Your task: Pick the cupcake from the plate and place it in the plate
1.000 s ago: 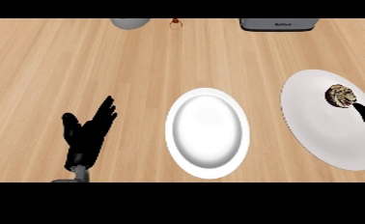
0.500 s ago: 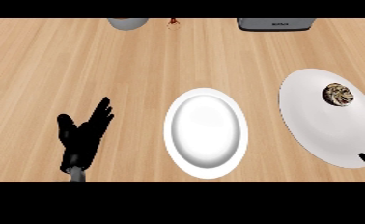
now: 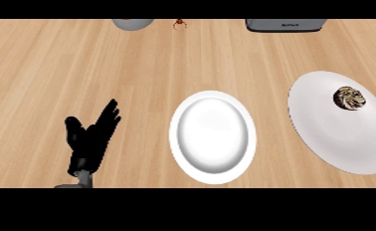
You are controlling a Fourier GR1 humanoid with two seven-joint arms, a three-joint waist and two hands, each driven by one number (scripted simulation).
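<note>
The cupcake [image 3: 349, 98], brown with pale frosting, sits near the upper part of a white plate [image 3: 330, 135] at the right edge of the head view. A second white plate [image 3: 213, 136] lies bare in the middle of the wooden counter. My left hand [image 3: 89, 141] rests at the lower left, fingers straight and pointing up, well apart from both plates. My right hand does not show in this view.
Along the counter's far edge stand a grey round object [image 3: 133, 24], a small reddish item [image 3: 178, 24] and a dark grey appliance [image 3: 285, 25]. Bare wood stretches between the plates and the far edge.
The view has shifted slightly, so the plates sit a bit further left. A dark tip seen at the right plate's edge one second ago is gone from view. My left hand drifted slightly right.
</note>
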